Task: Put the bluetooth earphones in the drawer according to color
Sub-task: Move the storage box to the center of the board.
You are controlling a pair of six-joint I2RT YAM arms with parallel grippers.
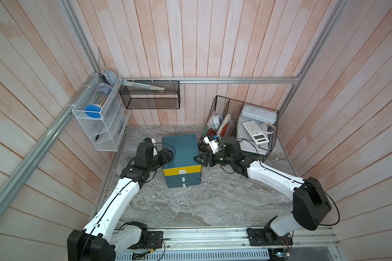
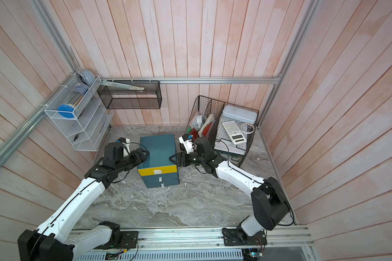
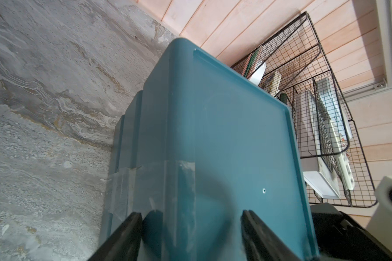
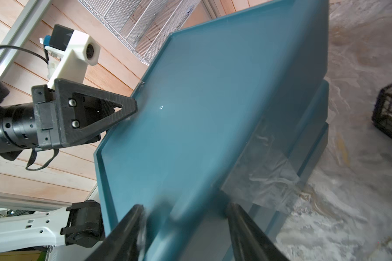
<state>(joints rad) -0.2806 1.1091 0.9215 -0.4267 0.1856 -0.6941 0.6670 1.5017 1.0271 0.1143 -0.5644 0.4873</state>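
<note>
Flanking the drawer (image 1: 181,149); left pincer (image 1: 171,156) and right pincer (image 1: 195,158) each clamped on its top edge.

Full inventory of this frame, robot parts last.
drawer: 1, teal, yellow top front, table centre
bluetooth earphones: 0 in view
wire basket: 1, black, table's back right
calculator: 1, white, in wire basket
box: 1, pale, in wire basket
mesh shelf: 1, black, back wall
wire rack: 1, white, left wall
tube: 1, blue-capped, in wire rack
table: 1, grey marble
left gripper: 1, black, astride drawer's left top edge
right gripper: 1, black, astride drawer's right top edge
</note>
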